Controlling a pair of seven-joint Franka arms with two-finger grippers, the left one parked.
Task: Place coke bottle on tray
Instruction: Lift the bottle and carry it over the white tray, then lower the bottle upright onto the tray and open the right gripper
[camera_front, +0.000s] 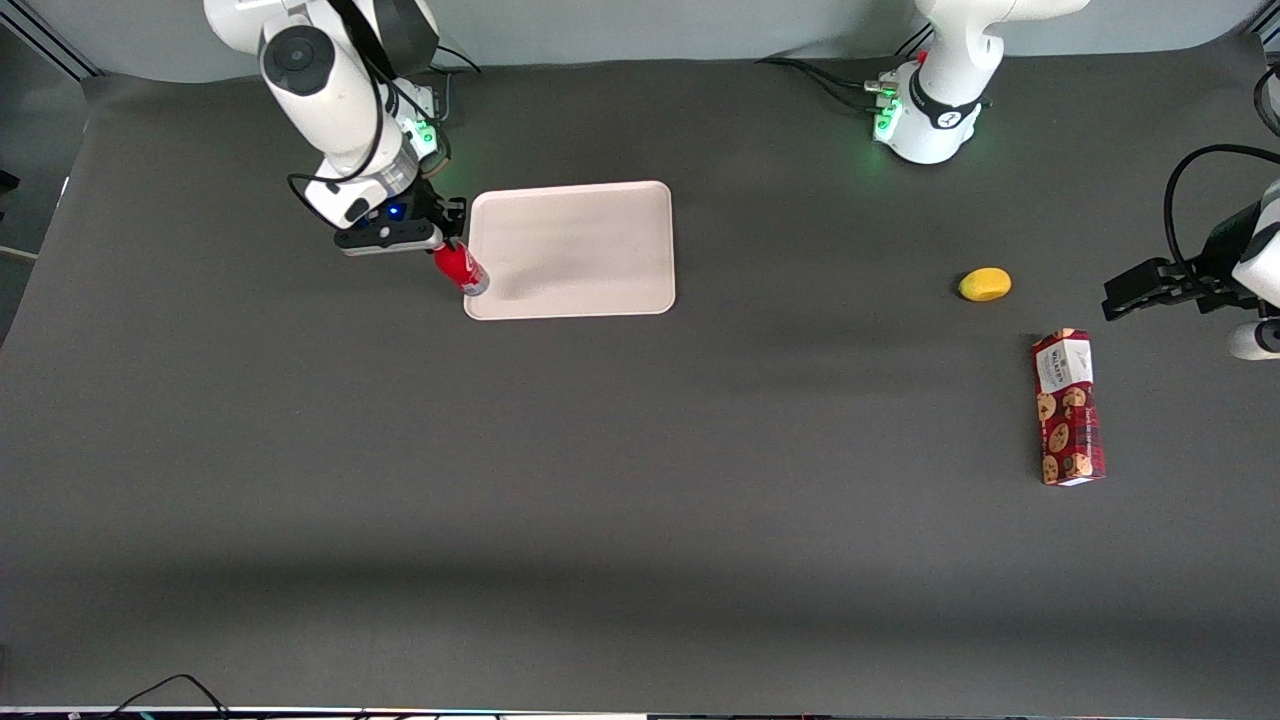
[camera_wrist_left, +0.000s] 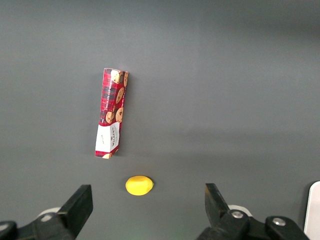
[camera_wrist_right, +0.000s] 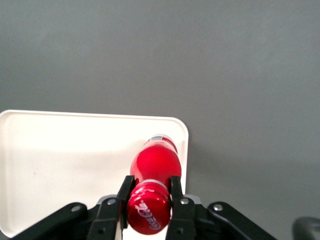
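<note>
Your gripper (camera_front: 447, 243) sits in the upper left of the front frame, at the working-arm edge of the tray (camera_front: 590, 215), and it is clamped on the bottle (camera_front: 461, 268). In that view the bottle hangs tilted from the fingers, red cap end up in the grip, silvery base down over the tray's rim near the corner closest to the camera. You cannot tell from there whether the base touches the tray.

The right wrist view shows you what the front one hides: both black fingers (camera_wrist_right: 175, 192) pressed against the bottle (camera_wrist_right: 152, 185) just below its cap, white script facing the lens, and the base over the tray (camera_wrist_right: 60, 150) just inside its rounded corner.

Far toward the parked arm's end, at the right of the front frame, you have a lemon (camera_front: 985, 284) and a cookie box (camera_front: 1068, 407), the box nearer the camera. The left wrist view shows the same lemon (camera_wrist_left: 139, 185) and box (camera_wrist_left: 112, 113) lying apart, plus a sliver of tray (camera_wrist_left: 315, 210) at its lower right edge.
</note>
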